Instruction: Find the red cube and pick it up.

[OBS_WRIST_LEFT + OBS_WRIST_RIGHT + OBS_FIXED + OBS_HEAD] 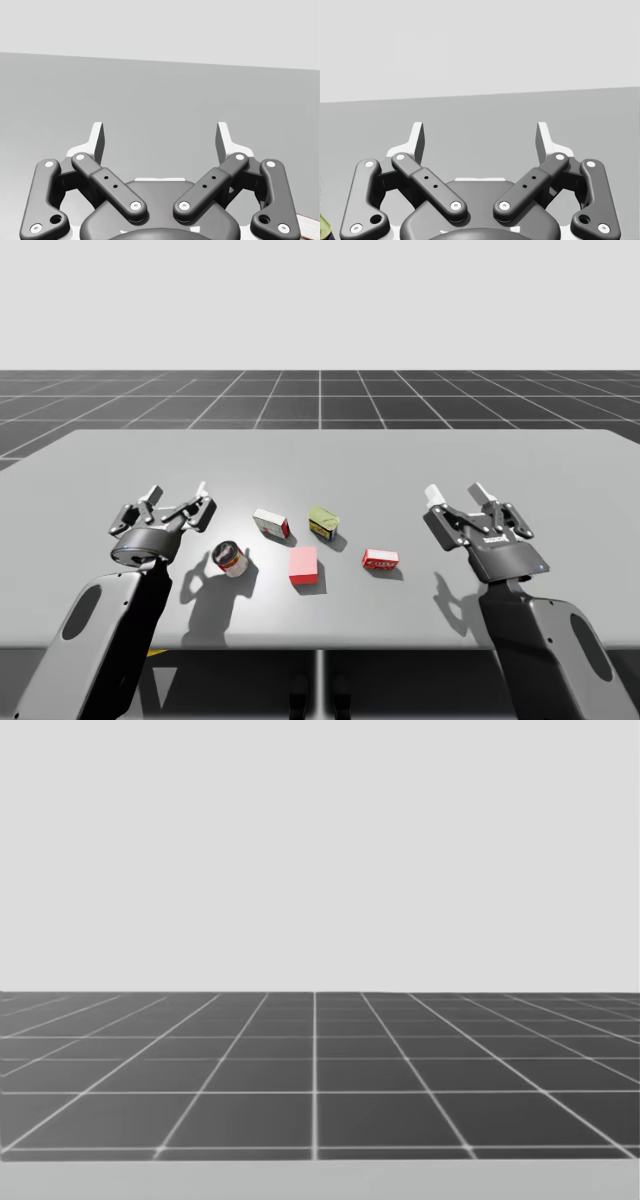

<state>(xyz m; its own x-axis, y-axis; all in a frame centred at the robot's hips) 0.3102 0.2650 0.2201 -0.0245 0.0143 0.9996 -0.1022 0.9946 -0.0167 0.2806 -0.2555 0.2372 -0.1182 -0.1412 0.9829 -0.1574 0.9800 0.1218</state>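
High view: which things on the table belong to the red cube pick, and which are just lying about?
Job: red cube; left gripper and right gripper, both open.
Lying about: white-and-red box, green can, small red box, dark can.

The grey worktop (480,455) carried five things near its middle: a dark can (232,560) standing upright, a white-and-red box (271,523), a green-and-yellow can (323,522) (tilted), the red cube (303,565) and a small red box (380,560), all apart.
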